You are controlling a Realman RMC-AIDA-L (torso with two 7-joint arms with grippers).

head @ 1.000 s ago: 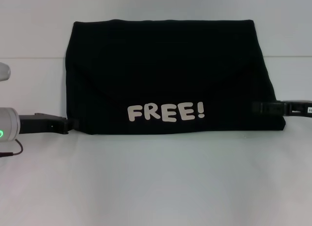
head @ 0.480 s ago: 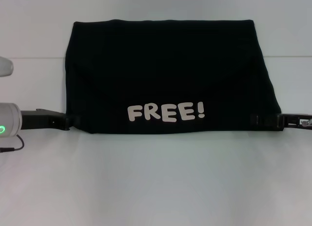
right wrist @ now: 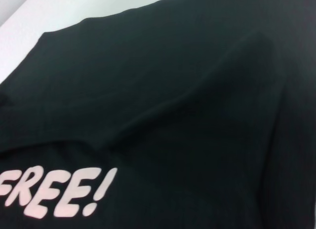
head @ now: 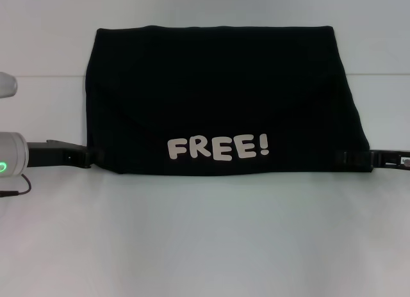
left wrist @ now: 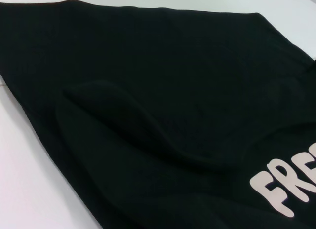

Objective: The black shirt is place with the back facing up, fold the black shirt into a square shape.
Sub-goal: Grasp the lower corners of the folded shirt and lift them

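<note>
A: What lies around the work?

B: A plain white desk [head: 205,246], smooth and bare of marks, filling the head view.

A: And behind the shirt?

B: More of the white desk [head: 205,6], just past the shirt's far edge. A joint in the desk top shows as a faint horizontal seam.

A: How is the light?

B: Even and soft on the desk, with no hard shadows.

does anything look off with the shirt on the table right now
Mostly tidy. The black shirt lies folded into a wide rectangle, not a square, its near edge wider than its far edge. The left gripper and right gripper sit at its near corners.
</note>
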